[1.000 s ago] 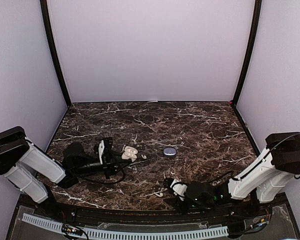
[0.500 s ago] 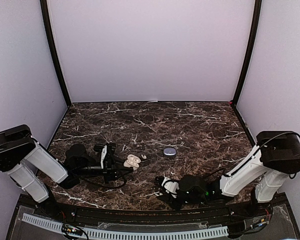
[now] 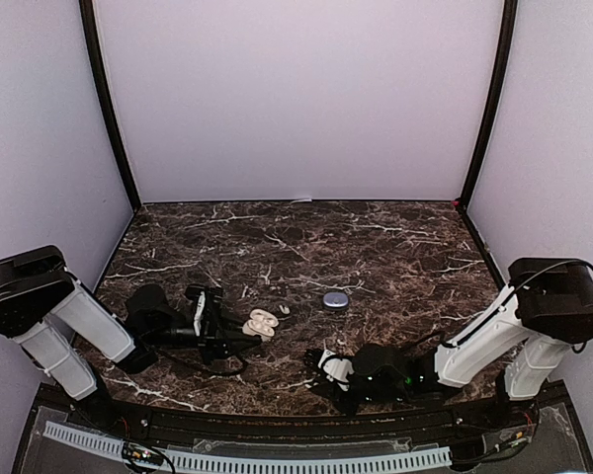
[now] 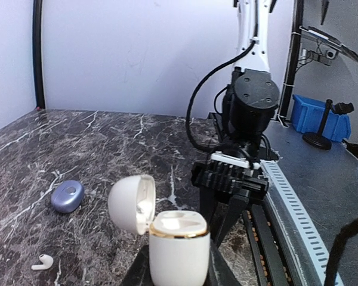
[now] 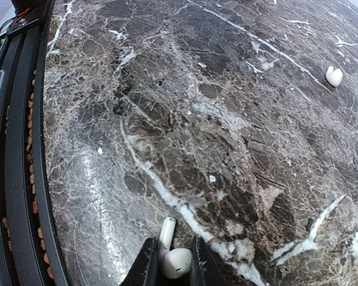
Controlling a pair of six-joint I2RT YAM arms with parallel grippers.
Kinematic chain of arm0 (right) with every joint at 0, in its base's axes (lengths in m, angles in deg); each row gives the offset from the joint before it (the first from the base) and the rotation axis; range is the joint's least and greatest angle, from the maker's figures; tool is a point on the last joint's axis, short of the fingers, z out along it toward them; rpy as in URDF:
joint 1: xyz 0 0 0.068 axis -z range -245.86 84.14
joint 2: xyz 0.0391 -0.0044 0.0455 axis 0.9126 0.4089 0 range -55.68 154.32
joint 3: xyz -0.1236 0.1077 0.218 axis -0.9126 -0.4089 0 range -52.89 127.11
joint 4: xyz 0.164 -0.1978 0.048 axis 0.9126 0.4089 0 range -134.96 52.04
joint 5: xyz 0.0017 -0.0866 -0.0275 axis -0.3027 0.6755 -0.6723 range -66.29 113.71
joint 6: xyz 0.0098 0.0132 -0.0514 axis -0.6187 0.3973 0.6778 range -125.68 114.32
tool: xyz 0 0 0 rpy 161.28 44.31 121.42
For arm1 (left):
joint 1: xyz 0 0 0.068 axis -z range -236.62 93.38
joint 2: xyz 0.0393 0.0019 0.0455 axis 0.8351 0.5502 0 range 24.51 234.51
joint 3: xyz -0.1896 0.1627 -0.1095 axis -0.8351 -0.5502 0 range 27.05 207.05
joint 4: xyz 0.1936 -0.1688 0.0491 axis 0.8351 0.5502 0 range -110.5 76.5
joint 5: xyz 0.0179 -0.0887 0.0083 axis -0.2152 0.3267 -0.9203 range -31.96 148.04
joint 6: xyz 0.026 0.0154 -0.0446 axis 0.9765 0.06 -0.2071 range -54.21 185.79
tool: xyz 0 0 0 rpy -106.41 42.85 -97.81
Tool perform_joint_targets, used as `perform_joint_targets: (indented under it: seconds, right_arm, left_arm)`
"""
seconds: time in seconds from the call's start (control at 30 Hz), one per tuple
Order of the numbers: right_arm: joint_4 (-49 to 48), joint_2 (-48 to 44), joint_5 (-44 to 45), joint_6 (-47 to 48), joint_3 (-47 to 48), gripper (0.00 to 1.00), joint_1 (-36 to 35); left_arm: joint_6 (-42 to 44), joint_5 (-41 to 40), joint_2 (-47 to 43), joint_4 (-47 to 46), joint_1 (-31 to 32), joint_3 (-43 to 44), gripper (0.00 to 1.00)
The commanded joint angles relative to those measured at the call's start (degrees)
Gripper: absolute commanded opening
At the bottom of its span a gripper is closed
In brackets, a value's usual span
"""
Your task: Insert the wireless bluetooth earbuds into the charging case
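Soft, even light is falling from overhead, washing the walls (image 3: 296,99) pale lilac. The marble table (image 5: 238,119) is throwing whitish glare just left of the right gripper (image 5: 171,262), whose view is bulging at its edges. Beyond the left gripper (image 4: 179,271), everything is looking sharp.

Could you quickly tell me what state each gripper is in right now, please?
Left gripper: closed, holding the open white charging case.
Right gripper: closed on a white earbud.

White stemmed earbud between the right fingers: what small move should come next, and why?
Probably close the right gripper firmly and lift: its fingers flank the white stemmed earbud on the marble table, while the left gripper holds the white charging case open.
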Motion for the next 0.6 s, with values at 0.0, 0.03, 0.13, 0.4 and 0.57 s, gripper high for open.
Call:
perform_joint_targets:
  seconds: [0.0, 0.03, 0.13, 0.4, 0.57]
  right_arm:
    - [5.8, -1.7, 0.4, -0.6, -0.9, 0.14, 0.1]
    - [6.0, -2.2, 0.6, -0.7, -1.1, 0.14, 0.0]
    - [6.4, -2.9, 0.9, -0.8, -1.2, 0.13, 0.1]
    - [7.3, -4.0, 1.6, -1.0, -0.9, 0.13, 0.0]
    - [8.4, -5.7, 2.4, -0.3, -0.9, 0.13, 0.1]
  left_arm:
    - [5.2, 9.2, 1.4, -12.9, -0.3, -3.2, 0.01]
    - [7.4, 11.0, 2.0, -15.9, -0.3, -4.2, 0.0]
    - [14.4, 15.6, 4.2, -24.1, -0.3, -6.5, 0.0]
    - [22.8, 18.4, 5.1, -23.8, -0.1, -4.9, 0.0]
    - [32.5, 14.7, 5.2, -23.8, 0.0, -5.2, 0.0]
